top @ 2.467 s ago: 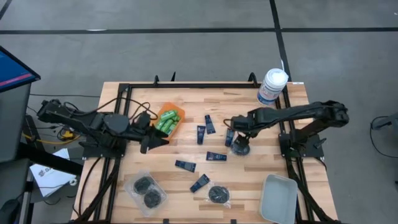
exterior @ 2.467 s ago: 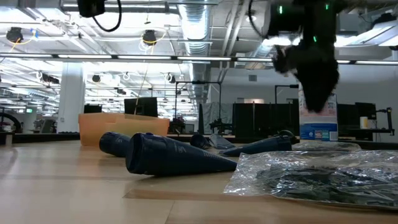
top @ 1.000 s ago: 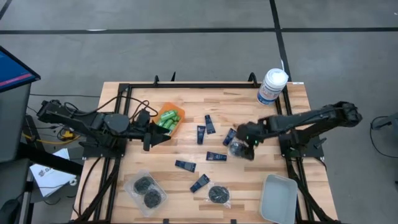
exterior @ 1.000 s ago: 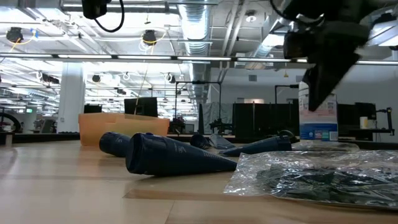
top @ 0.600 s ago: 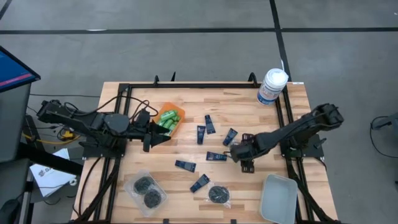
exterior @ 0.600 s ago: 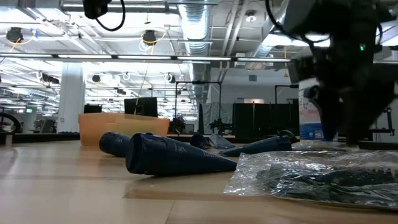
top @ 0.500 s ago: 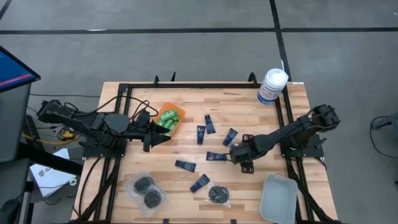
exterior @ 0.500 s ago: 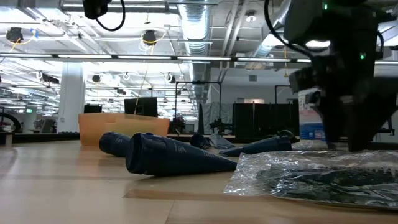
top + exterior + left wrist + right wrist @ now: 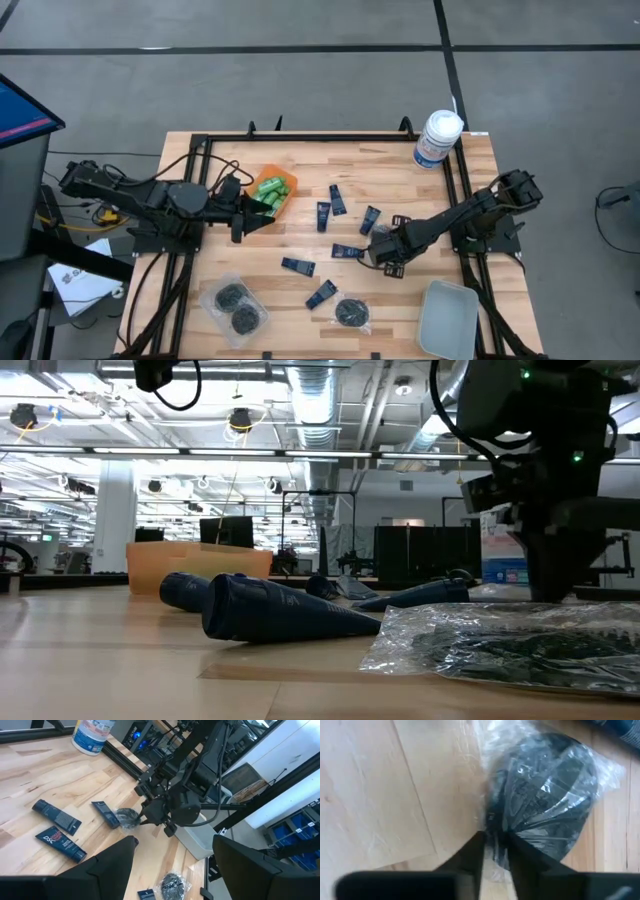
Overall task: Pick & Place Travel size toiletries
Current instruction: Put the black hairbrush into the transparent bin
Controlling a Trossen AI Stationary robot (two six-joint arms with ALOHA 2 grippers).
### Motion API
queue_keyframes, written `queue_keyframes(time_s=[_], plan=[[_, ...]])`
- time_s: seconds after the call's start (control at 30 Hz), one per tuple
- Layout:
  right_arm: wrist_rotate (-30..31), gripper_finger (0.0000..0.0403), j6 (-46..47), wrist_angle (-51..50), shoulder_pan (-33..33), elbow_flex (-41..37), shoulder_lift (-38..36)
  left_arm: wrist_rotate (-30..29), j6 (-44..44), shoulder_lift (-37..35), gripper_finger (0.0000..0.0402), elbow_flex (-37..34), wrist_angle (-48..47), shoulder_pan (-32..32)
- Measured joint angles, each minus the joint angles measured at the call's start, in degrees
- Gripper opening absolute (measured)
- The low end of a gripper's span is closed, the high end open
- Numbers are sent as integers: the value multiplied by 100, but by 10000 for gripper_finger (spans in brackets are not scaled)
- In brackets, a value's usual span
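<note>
My right gripper (image 9: 380, 251) points down at mid-table, shut on a clear packet (image 9: 545, 795) holding a black round piece; the left wrist view also shows that packet (image 9: 125, 817). Several dark navy tubes (image 9: 347, 251) lie flat around it. More clear packets (image 9: 233, 305) lie near the front edge. An orange tray (image 9: 283, 181) holds green bottles (image 9: 266, 194). My left gripper (image 9: 240, 222) hovers open beside that tray, its fingers (image 9: 115, 865) holding nothing. My right gripper pinches the packet's clear film (image 9: 492, 827) between its two fingers, at the packet's edge beside the black round piece. The fingers come from above, pointing down. The packet lies on the table.
A large white canister (image 9: 437, 138) with a blue label stands at the far right corner. A pale grey bin (image 9: 447, 318) sits at the near right. A black frame (image 9: 330, 137) runs along the table's edges. Another packet (image 9: 500, 640) fills the low view's foreground.
My right gripper has come down toward the table's near edge and tipped to point steeply down, ending on the packet at mid-table. The packet and the tubes lie where they were.
</note>
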Motion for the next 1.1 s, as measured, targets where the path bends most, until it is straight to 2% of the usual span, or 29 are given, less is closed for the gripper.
queue_keyframes(time_s=[0.1, 0.17, 0.3, 0.5, 0.87, 0.97, 1.1], plan=[[-7, 21, -1, -202, -3, 114, 10, -14, -1, 0, 266, 0, 0, 2], [-27, 7, -37, -381, -3, 196, 13, -38, 1, 0, 266, 0, 0, 1], [-115, 8, -129, -690, -16, 302, -116, -112, 1, 0, 266, 0, 4, 28], [-121, 2, -45, -774, -106, 321, -874, -134, 83, 0, 266, 0, 24, 281], [-194, 1, -1, -429, -652, 647, -2575, -115, 1838, 65, 266, 0, 485, 968], [-192, 0, -215, -29, -825, 917, -2757, 371, 2379, 230, 266, 0, 950, 1263], [-191, 0, -627, 401, -998, 1407, -2729, 1552, 2846, 688, 266, 2, 1629, 1689]])
